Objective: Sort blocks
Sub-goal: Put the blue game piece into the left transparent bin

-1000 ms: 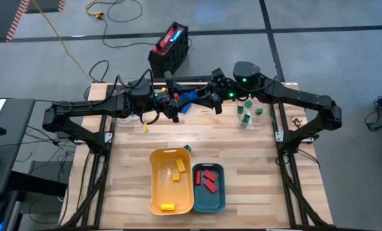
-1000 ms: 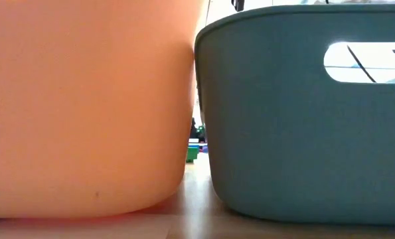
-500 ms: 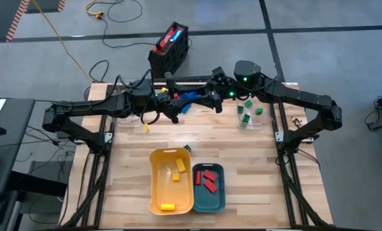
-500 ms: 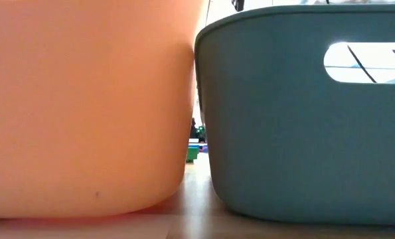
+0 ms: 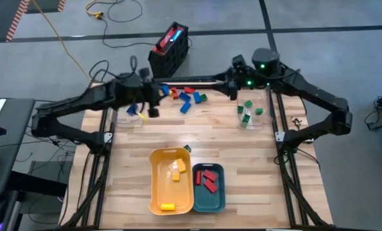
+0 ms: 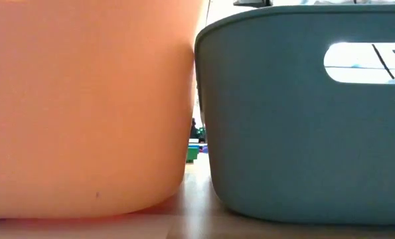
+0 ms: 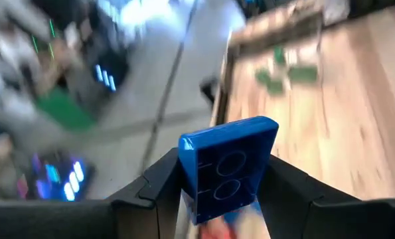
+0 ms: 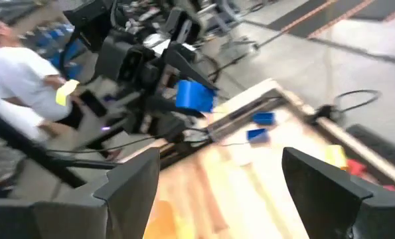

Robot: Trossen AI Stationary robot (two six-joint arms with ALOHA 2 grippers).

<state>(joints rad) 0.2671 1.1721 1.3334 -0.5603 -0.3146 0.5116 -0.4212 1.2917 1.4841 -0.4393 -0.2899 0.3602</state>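
While the left gripper is clamped on a blue block, standing on end between its fingers, it hangs over the far left part of the table. Two blue blocks lie right beside it near that far left edge, probably the drop spot. More loose blocks sit mid-table at the far edge, between the arms. The right gripper holds nothing, fingers spread wide, at the far right near green blocks. Yellow tray and teal tray stay well nearer.
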